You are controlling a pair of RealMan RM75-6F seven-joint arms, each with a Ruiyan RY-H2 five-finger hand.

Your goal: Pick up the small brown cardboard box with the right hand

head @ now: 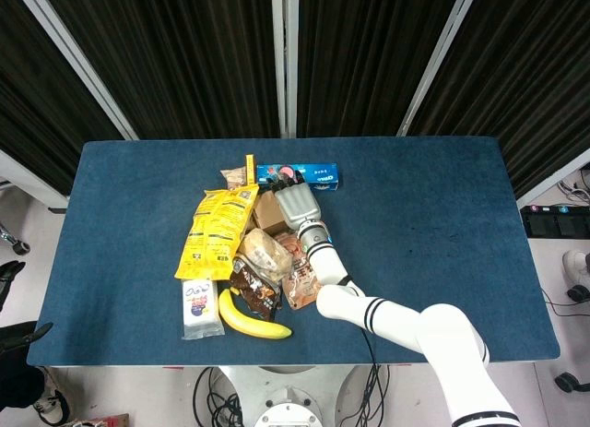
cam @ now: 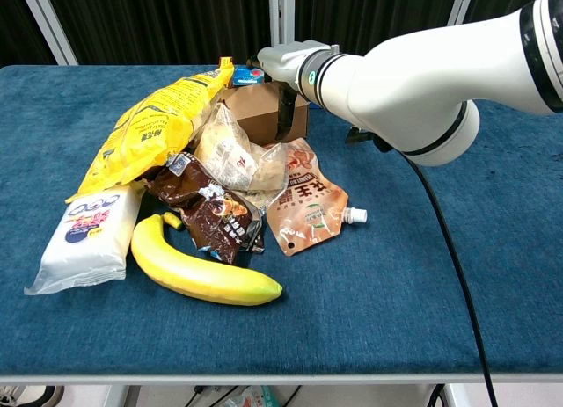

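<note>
The small brown cardboard box [head: 265, 208] [cam: 253, 117] sits at the back of a heap of snack packs in the middle of the blue table [head: 433, 196]. My right hand [head: 297, 206] [cam: 283, 60] lies on top of the box's right part. Its dark thumb reaches down over the near face of the box; the fingers are beyond the box's top. The box stands on the table among the packs. My left hand is in neither view.
A yellow chip bag [cam: 149, 126] leans on the box's left. A clear bread bag [cam: 233, 156], a dark wrapper [cam: 211, 214] and a spouted pouch [cam: 308, 205] lie in front. A blue carton [head: 318, 176] lies behind; a banana [cam: 198, 271] and a white pack [cam: 84, 236] near the front.
</note>
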